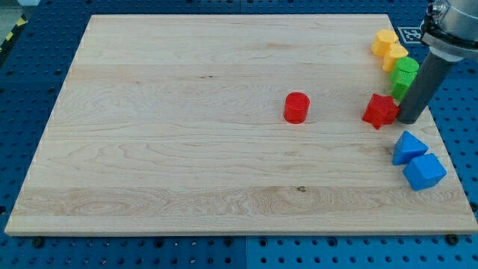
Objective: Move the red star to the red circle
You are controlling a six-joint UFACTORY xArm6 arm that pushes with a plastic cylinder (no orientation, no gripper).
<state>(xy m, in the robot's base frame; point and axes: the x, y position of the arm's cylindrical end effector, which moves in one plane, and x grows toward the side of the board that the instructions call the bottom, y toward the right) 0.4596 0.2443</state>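
The red star (pixel 380 110) lies on the wooden board (pixel 187 149) at the view's right. The red circle, a short red cylinder (pixel 296 107), stands to the star's left, about a hand's width away, near the board's middle right. My tip (pixel 408 119) is at the lower end of the dark rod, right against the star's right side. The rod rises toward the view's top right and hides part of the green blocks behind it.
Two yellow blocks (pixel 389 46) and two green blocks (pixel 405 75) stand in a line along the right edge above the star. Two blue blocks (pixel 417 158) lie below the star near the right edge. Blue perforated table surrounds the board.
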